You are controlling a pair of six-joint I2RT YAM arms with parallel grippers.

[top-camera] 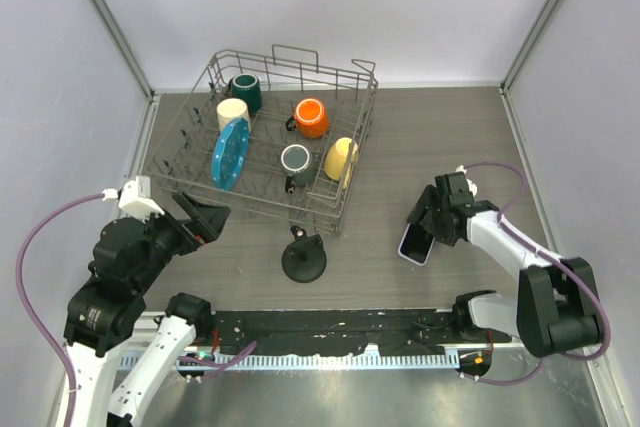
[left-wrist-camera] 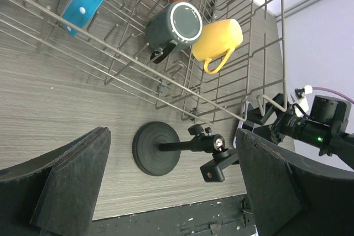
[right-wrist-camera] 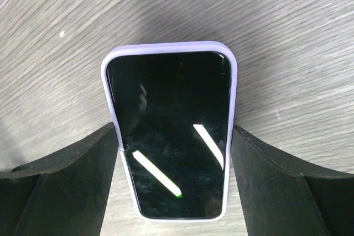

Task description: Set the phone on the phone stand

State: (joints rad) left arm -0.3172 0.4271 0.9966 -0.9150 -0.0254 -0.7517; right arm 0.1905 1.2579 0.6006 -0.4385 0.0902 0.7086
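Wood-grain table (top-camera: 420, 147): mug-filled rack (top-camera: 270, 152) just behind phone stand (top-camera: 303, 261); phone (top-camera: 417, 243) apart.

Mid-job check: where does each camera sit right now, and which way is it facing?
Top external: above and behind the bases, looking down at the table; left arm and right arm both show.
Left wrist: on the left arm, facing rightward at the phone stand and rack; open left gripper fingers frame it.
Right wrist: down onto the phone, right gripper fingers against its edges.
Shared: top and left wrist both show stand and rack.
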